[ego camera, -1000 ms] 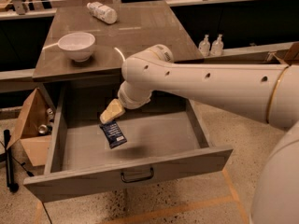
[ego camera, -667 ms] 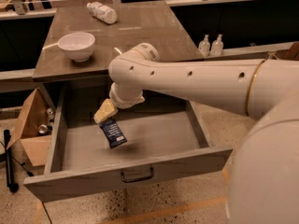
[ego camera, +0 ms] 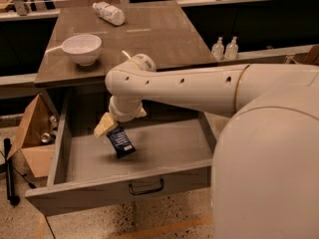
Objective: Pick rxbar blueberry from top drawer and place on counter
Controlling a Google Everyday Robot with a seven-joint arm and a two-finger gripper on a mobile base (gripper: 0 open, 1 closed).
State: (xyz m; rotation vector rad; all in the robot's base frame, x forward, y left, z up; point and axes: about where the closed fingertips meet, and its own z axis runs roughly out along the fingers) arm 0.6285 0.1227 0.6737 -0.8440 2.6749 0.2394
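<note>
leftward went the bend of the white arm [ego camera: 199,83] since the earlier frames. the tan end effector [ego camera: 106,125] had come with it, a touch lower and further left, while the small flat rectangular dark navy-blue rxbar blueberry [ego camera: 120,142] had kept its spot in the drawer.

that wide grey-brown wooden top drawer [ego camera: 169,148] stood pulled well out below the near edge of the glossy grey-brown square worktop [ego camera: 149,39]. i judge that this was why the arm could bend down over that edge and reach in from above.

the end effector hung inside the drawer, just in front of the near edge and a little left of its middle. it was touching, or all but touching, the far end of the bar. it was wide apart, not clamped on the wrapper. meeting the bar at one short end looked like a way to take it across its narrow width, though that is only a judgement.

the bar's long axis ran on a slant. its far end pointed back toward the near edge, leaning to the near-left corner, and its other end pointed toward the drawer front on the near-right corner's side. pale marks showed on its upper face. whether it lay flat or was tipped up at the far end was unclear.

on the worktop a round white bowl [ego camera: 82,48] sat by the left edge. a white plastic bottle [ego camera: 108,13] lay on its side near the far edge. both were well apart from the bar.
</note>
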